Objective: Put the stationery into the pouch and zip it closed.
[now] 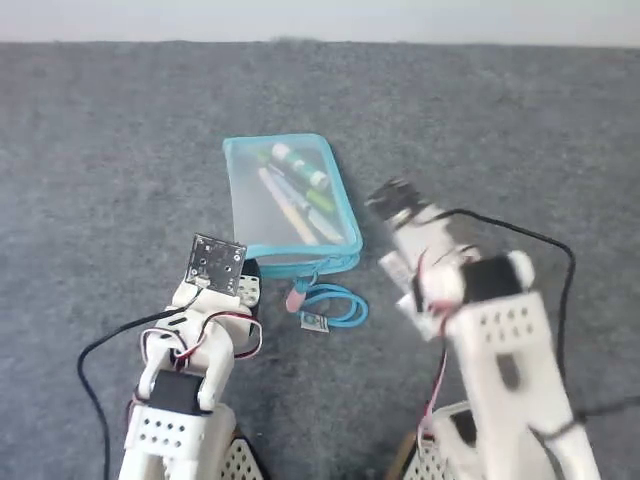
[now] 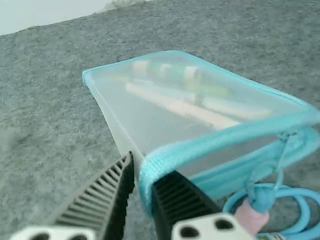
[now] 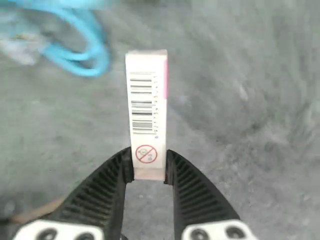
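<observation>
The left claw pinches the pouch edge; the right claw clamps a barcoded block.

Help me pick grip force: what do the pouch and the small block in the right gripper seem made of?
The pouch looks like soft, frosted translucent plastic: the pens inside show through. Its teal zip edging looks woven. The block in the right gripper wears a matte printed paper sleeve with a barcode; its pink edge hints at an eraser, unconfirmed.
</observation>
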